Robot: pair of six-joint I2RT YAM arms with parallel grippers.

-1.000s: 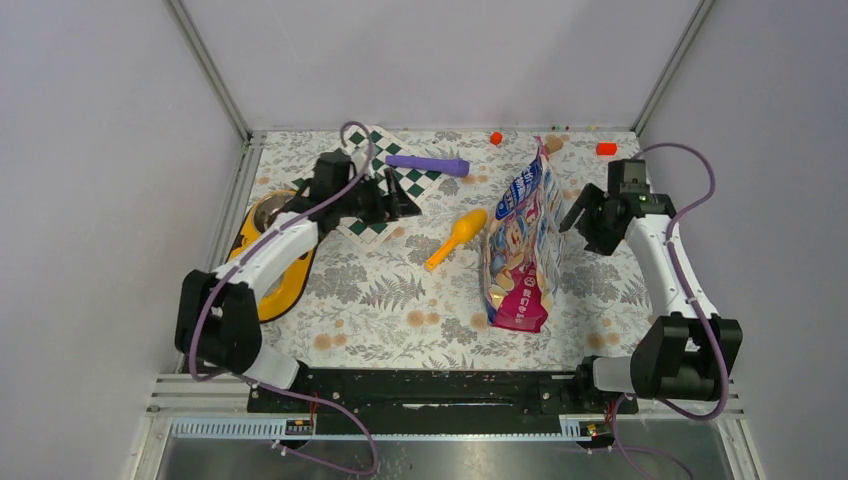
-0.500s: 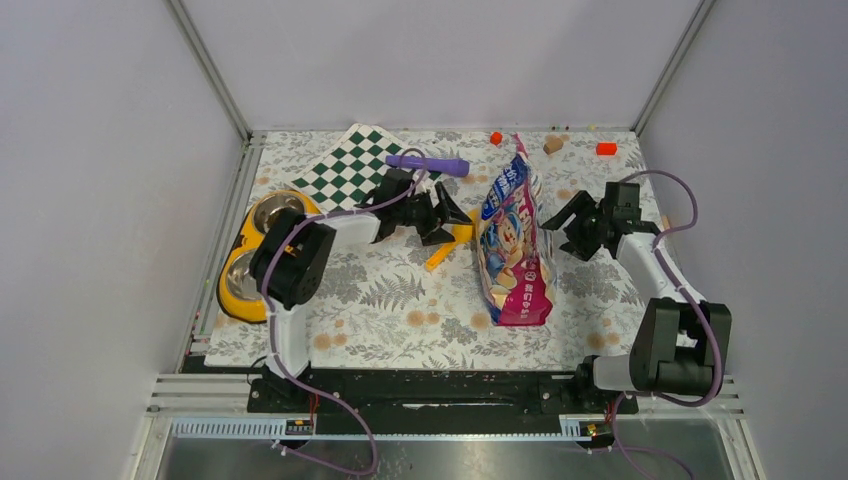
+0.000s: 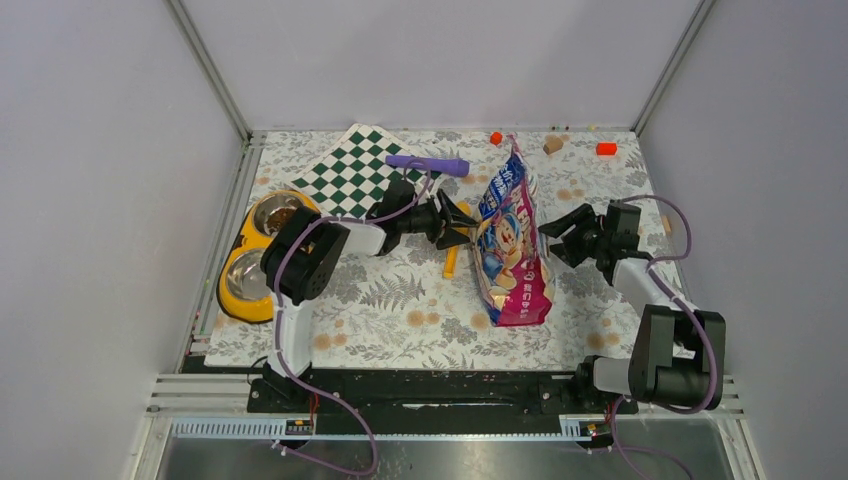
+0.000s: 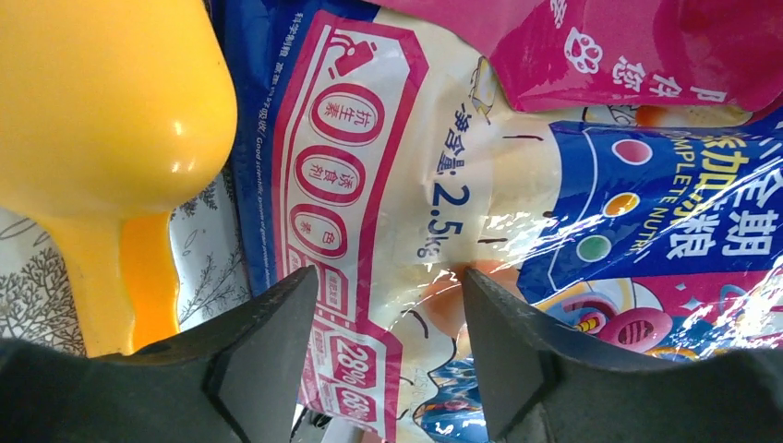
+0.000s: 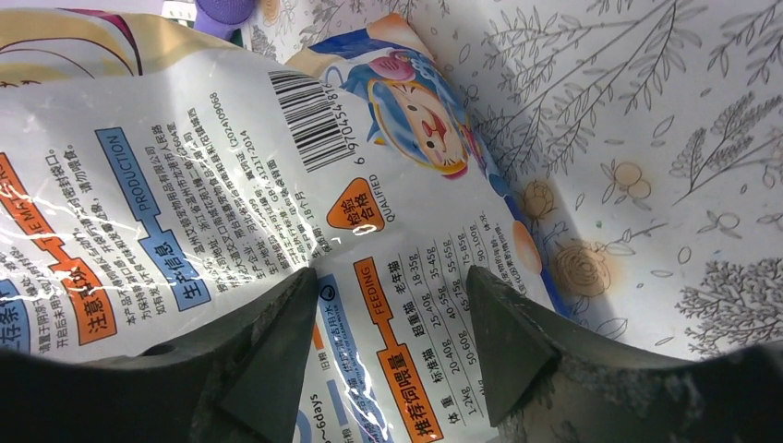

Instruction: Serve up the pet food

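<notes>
- Bench [image 3: 380, 300] covered in a grey floral cloth, seen from above, with pale walls on three sides.
- Left arm reaching from the near left across to the middle. Its left gripper [image 3: 462, 228] points at the left face of the pet food bag [image 3: 510, 250].
- From the wrist camera, the left gripper [image 4: 388, 286] has its jaws spread fairly wide and holds nothing. The glossy bag [image 4: 443, 166] fills the gap between them. I cannot tell whether the tips touch it.
- Right arm reaching from the near right toward the middle. Its right gripper [image 3: 552, 232] is just beside the bag's right face.
- From that wrist camera, the right gripper [image 5: 392, 281] also has its jaws apart and empty, aimed at the printed back of the bag [image 5: 185, 166].
- The pink-and-blue bag has a cartoon figure and sits near the bench's centre, between the two grippers. Its long side runs from far to near.
- Yellow double-bowl feeder [image 3: 240, 305] with two metal bowls, at the left edge.
- Green-and-white checked mat [image 3: 350, 170], far left of centre.
- Orange scoop [image 3: 451, 262], partly hidden beneath the left gripper. In the left wrist view the scoop [image 4: 102, 111] lies just beside the bag.
- Purple stick-like object [image 3: 428, 163] on the mat's far right corner.
- Two small red blocks [image 3: 606, 148] and a brown block [image 3: 553, 145] along the far edge.
</notes>
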